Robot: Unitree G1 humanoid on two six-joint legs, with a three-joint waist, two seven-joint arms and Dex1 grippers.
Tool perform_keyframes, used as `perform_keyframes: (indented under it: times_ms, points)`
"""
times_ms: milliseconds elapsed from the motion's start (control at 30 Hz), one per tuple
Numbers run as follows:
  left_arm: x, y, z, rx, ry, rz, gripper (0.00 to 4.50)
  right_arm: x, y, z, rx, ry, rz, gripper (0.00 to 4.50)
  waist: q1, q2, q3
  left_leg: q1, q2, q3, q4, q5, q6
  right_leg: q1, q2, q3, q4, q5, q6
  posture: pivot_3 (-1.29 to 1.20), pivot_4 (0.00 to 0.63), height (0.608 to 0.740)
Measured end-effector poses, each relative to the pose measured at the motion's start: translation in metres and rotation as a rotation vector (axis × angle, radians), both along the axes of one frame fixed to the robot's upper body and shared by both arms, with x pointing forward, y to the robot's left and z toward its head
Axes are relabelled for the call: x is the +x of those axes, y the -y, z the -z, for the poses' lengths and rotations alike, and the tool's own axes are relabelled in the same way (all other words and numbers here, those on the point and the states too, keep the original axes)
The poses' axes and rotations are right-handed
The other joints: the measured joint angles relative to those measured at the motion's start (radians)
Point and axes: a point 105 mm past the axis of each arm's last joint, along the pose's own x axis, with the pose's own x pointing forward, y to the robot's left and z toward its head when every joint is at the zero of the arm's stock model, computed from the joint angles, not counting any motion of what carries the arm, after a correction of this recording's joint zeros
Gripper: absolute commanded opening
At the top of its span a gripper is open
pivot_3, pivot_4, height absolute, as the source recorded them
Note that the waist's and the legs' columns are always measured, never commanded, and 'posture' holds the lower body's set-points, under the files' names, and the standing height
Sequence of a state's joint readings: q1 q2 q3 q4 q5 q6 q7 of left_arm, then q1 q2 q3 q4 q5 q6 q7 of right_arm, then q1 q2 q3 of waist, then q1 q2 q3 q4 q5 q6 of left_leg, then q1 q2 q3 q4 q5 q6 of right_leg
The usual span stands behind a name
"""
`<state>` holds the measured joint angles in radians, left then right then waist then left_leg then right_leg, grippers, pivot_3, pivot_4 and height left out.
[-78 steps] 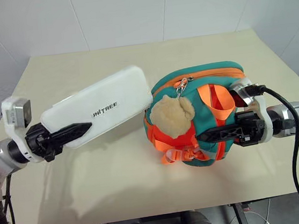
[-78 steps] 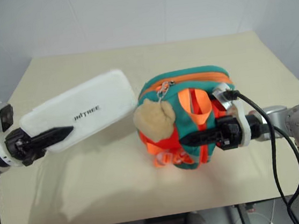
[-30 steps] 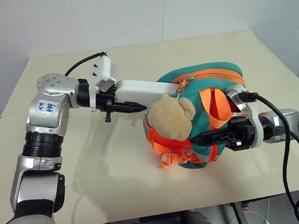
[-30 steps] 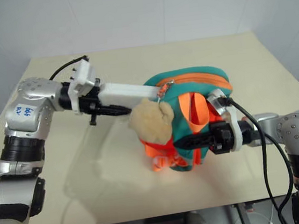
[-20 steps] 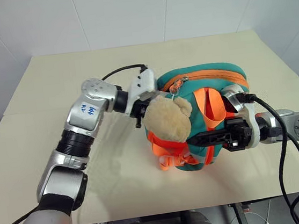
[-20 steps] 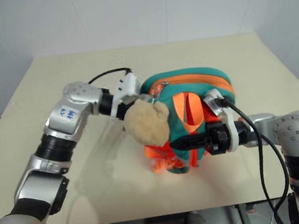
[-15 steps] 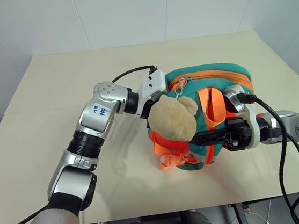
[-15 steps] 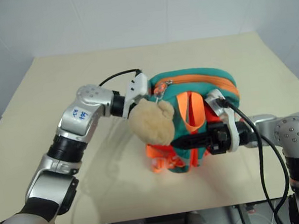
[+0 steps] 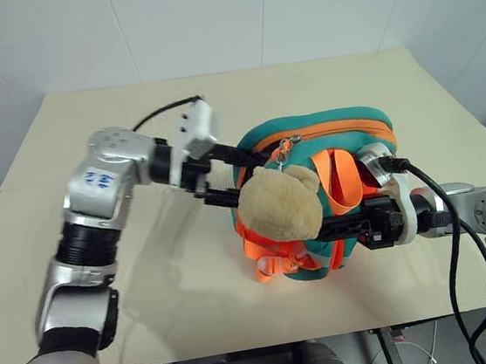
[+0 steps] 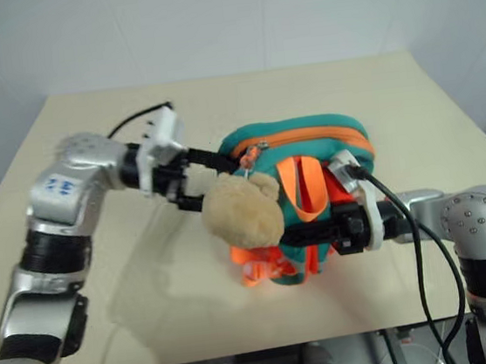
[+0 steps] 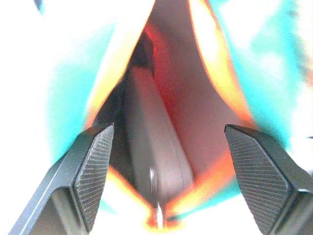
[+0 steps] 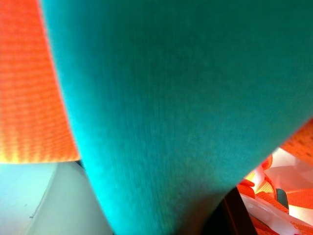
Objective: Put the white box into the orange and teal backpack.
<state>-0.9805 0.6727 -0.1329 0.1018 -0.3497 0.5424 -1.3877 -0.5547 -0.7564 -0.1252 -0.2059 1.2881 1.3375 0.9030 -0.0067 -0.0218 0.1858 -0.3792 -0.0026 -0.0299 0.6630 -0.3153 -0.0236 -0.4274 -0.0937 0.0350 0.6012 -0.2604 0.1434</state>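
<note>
The orange and teal backpack stands on the table with its zip mouth facing my left arm, and a tan plush toy hangs on its front. My left gripper is open just outside that mouth, holding nothing. In the left wrist view its fingers frame the opening, and the white box lies inside as a dim flat slab. My right gripper is shut on the backpack's fabric at its near right side, pointing left; teal cloth fills its wrist view.
The beige table spreads wide to the left of the backpack and behind it. White walls stand beyond its far edge. A black cable trails from my right wrist toward the near right edge.
My left gripper, which was pushed into the backpack's mouth with the box, has opened and drawn back out to the left. The box stays inside. The right gripper has kept its hold.
</note>
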Motion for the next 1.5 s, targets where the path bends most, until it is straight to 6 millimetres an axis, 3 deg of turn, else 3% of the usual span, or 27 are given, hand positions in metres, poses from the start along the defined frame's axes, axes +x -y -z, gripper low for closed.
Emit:
perform_keyframes:
  times_ms: [167, 267, 467, 933, 1400, 1500]
  points:
    - [-0.008, -0.040, 0.002, 0.043, -0.055, -0.039, 3.87, 0.001, 0.000, 0.000, 0.001, 0.004, 0.004, 0.53, 0.003, 0.000, 0.000, 0.000, 0.000, 0.000, 0.000, 0.000, 0.000, 0.000, 0.000, 0.000, 0.000, 0.000, 0.000, 0.00, 0.150, 0.740]
    - [-0.018, -0.046, -0.008, 0.010, -0.067, -0.025, 3.87, 0.001, 0.001, 0.000, 0.002, 0.003, 0.003, 0.53, 0.003, 0.000, 0.000, 0.000, 0.000, 0.000, 0.000, 0.000, 0.001, 0.000, 0.000, 0.000, 0.000, 0.000, 0.000, 0.00, 0.150, 0.740]
    - [-0.045, -0.023, -0.031, -0.103, -0.020, 0.091, 3.87, 0.003, 0.001, 0.002, 0.000, 0.002, 0.002, 0.53, 0.004, 0.000, 0.000, 0.000, 0.000, 0.000, 0.001, 0.000, 0.001, 0.000, 0.000, 0.000, 0.001, 0.000, 0.000, 0.00, 0.150, 0.740]
    - [-0.064, 0.026, -0.032, -0.167, -0.057, 0.171, 3.87, 0.006, -0.004, 0.003, 0.012, 0.003, -0.018, 0.53, 0.000, 0.000, 0.000, 0.001, 0.000, 0.000, 0.001, 0.000, 0.001, 0.001, 0.001, 0.001, 0.002, 0.000, 0.000, 0.00, 0.150, 0.740]
    - [-0.071, 0.051, -0.021, -0.124, -0.068, 0.224, 3.87, 0.008, -0.005, 0.006, 0.015, -0.004, -0.010, 0.53, 0.002, 0.000, 0.000, 0.002, 0.000, 0.000, 0.002, 0.000, 0.001, 0.002, 0.001, 0.001, 0.003, 0.000, 0.000, 0.00, 0.150, 0.740]
    - [-0.069, 0.056, -0.017, -0.094, -0.057, 0.219, 3.29, 0.009, -0.006, 0.006, 0.015, -0.003, -0.009, 0.53, 0.002, 0.000, 0.000, 0.003, 0.000, 0.000, 0.002, 0.000, 0.001, 0.002, 0.001, 0.002, 0.002, 0.000, 0.000, 0.00, 0.150, 0.740]
